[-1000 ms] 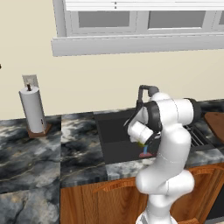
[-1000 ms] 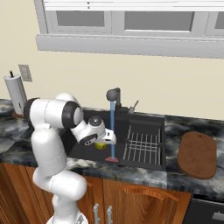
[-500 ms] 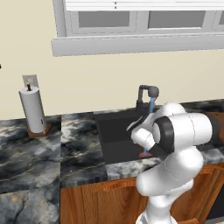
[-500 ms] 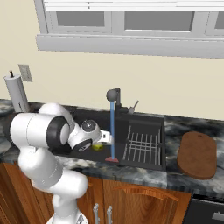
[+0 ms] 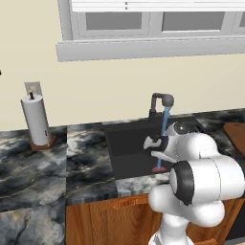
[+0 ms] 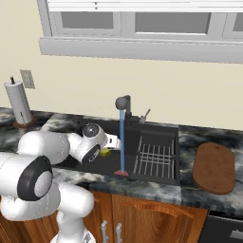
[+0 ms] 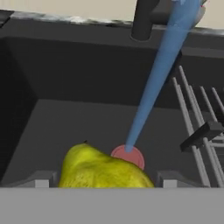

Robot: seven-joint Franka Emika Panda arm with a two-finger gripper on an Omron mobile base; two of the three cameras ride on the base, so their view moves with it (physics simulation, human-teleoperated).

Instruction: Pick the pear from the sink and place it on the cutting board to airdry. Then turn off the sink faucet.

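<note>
Since 1.0 s ago our arm has swung round and dropped lower, w/ the hand still reaching in over the sink (image 6: 171, 137) from the left. Nothing else has shifted: board, roll and rack sit where they were.

Going big to small. Marbled grey counter (image 5: 33, 158) runs across both base views. We see the dark basin sunk in it, wire rack (image 6: 154, 154) in its right half. Cutting board (image 6: 214, 167) lies flat on the counter, right of the sink, well apart from the hand. Paper-towel roll (image 5: 36, 119) stands upright at far left, near the wall.

Sink faucet (image 6: 124, 104) sits at the far rim, running: a thin blue stream (image 7: 157, 74) drops to the pinkish-red drain spot (image 7: 129, 156).

Gripper (image 6: 110, 142) is just left of that stream, low over the basin. Now the pear (image 7: 98, 169): in hand view it sits right btwn our two finger tips, w/ the drain spot just beyond it. In right base view the yellow-green bit shows at the hand's end, beside the stream. Tips flank the fruit closely, but whether they actually pinch it or stand off it, we can't tell from here.
</note>
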